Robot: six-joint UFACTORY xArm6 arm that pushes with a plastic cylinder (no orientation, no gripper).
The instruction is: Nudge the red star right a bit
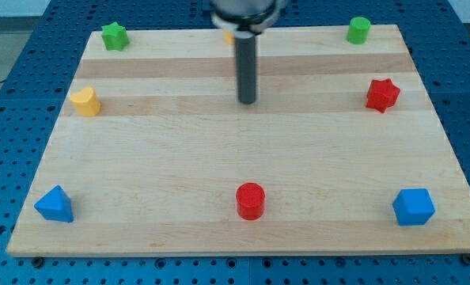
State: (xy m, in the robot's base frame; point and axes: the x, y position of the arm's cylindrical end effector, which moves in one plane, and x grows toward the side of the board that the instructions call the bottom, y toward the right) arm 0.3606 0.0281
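Note:
The red star (382, 94) sits on the wooden board (243, 158) at the view's right, in the upper half. My tip (247, 102) is at the lower end of the dark rod, near the board's upper middle. It is well to the left of the red star, at about the same height in the view, and touches no block.
A green star (115, 36) is at the top left and a green cylinder (358, 30) at the top right. A yellow block (85, 102) is at the left. A blue block (54, 204), a red cylinder (250, 200) and another blue block (413, 207) lie along the bottom. A yellow block (228, 36) peeks out behind the rod.

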